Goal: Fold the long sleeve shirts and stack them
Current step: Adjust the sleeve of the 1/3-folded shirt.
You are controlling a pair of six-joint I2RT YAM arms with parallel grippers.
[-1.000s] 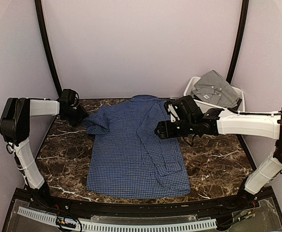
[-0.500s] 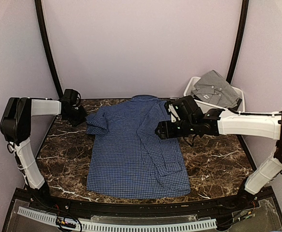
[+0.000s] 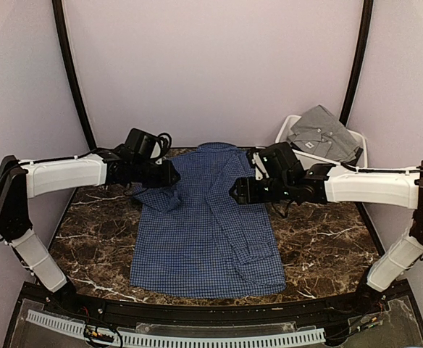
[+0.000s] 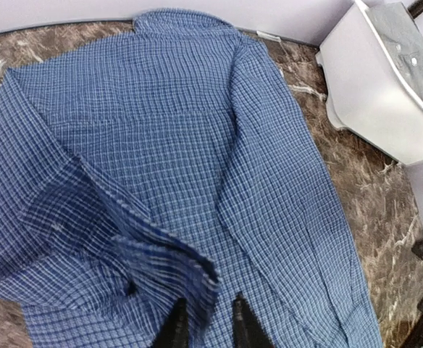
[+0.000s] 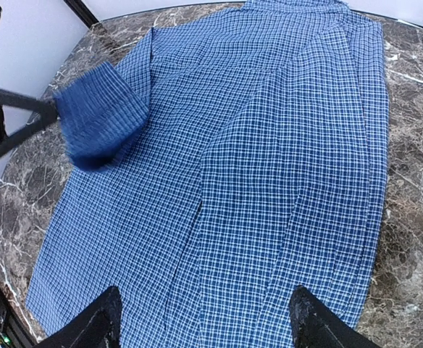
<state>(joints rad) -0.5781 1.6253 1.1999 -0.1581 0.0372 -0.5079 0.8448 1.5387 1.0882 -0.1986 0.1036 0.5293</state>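
The navy-blue checked shirt (image 3: 204,232) lies flat, collar to the back, on the marble table (image 3: 320,232). Its right sleeve is folded in over the body. My left gripper (image 3: 172,176) is opening and letting go of the left sleeve's cuff (image 3: 161,196), raised over the shirt's left chest; the cuff (image 4: 168,268) hangs at the jaws (image 4: 208,326) in the left wrist view. My right gripper (image 3: 235,192) is open and empty above the shirt's right side (image 5: 269,167), fingers wide apart (image 5: 204,322). The grey shirt (image 3: 324,134) lies in the white bin (image 3: 287,132).
The white bin stands at the table's back right corner, also in the left wrist view (image 4: 371,94). Black frame posts rise at both back corners. A black rail (image 3: 197,312) runs along the near edge. The left arm's gripper with the cuff (image 5: 99,119) shows in the right wrist view.
My left gripper has swung right from the table's left edge, carrying the sleeve cuff in over the shirt's left side. The right arm has barely moved.
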